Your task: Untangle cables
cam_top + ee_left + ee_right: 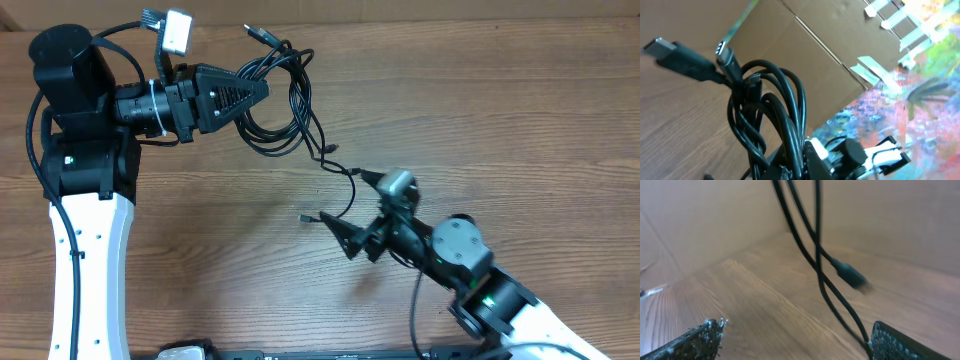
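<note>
The wood-grain table [520, 110] runs back to a cardboard wall [805, 55], and at its left we see the left gripper [258, 92] clamped shut on the bunched black cables [293, 105], their plug ends [670, 52] sticking out above. Thin strands trail rightward to the right gripper [347, 238]. Its jaws stand wide, with the strands hanging between them, ungripped.

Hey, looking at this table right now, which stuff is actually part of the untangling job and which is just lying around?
For the job:
cables, bunched; left gripper, jaws shut on the bunch; right gripper, jaws open, a trailing strand between them.

Just there:
wooden table; cardboard wall; white tape strips; colourful painted panel.
</note>
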You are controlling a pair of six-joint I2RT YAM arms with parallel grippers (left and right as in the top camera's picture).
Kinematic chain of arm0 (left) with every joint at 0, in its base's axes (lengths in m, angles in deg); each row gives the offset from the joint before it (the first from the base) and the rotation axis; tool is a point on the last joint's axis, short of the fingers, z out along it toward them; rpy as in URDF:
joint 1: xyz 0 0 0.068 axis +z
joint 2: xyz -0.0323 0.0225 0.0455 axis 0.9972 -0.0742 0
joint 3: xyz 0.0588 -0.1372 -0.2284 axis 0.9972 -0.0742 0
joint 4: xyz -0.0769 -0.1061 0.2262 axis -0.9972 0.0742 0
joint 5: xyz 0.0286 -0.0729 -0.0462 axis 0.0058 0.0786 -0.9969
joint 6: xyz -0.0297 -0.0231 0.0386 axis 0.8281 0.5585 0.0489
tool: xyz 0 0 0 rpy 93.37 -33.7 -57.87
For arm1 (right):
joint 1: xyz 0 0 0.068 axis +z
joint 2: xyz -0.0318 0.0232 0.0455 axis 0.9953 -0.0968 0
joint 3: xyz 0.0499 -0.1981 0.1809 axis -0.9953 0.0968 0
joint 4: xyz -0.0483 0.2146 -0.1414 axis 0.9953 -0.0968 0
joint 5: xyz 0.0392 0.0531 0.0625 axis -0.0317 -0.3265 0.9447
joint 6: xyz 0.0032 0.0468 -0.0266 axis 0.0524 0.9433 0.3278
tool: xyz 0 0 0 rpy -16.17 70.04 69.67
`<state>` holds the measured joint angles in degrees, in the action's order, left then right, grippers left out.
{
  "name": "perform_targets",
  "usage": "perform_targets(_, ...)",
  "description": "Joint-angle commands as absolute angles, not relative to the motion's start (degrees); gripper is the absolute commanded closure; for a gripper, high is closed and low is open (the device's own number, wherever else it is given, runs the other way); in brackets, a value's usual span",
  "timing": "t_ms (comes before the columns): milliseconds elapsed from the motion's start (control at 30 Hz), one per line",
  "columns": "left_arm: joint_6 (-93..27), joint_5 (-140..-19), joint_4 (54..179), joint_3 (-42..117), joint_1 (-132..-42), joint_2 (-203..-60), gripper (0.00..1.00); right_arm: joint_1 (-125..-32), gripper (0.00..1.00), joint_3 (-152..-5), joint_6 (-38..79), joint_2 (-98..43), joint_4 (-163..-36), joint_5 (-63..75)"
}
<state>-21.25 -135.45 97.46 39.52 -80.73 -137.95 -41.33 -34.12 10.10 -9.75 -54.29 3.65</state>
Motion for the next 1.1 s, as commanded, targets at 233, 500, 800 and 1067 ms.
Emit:
perform_targets(233,-17.3,-135.1,99.1,40.1,-80.5,-137.9,0.96,-41.4,0.12,-35.1,1.7,-27.3,-29.5,6.8)
perform_targets(500,-17.4,-135.1,101.1,40.1,-80.5,-137.9,0.96,-41.4,0.21,-38.6,-4.6,-30.8,-28.1,2.8)
perform_targets(800,-17.3,-135.1,101.1,40.1,-80.5,-137.9,0.96,-41.3,0.53,-39.6,-4.5,-30.8,-24.4,6.9)
perform_targets(1067,-17.4,-135.3,101.8,40.0,-80.5,-137.9,0.96,-41.3,0.96,-39.6,-2.3,-30.8,-23.0,6.9)
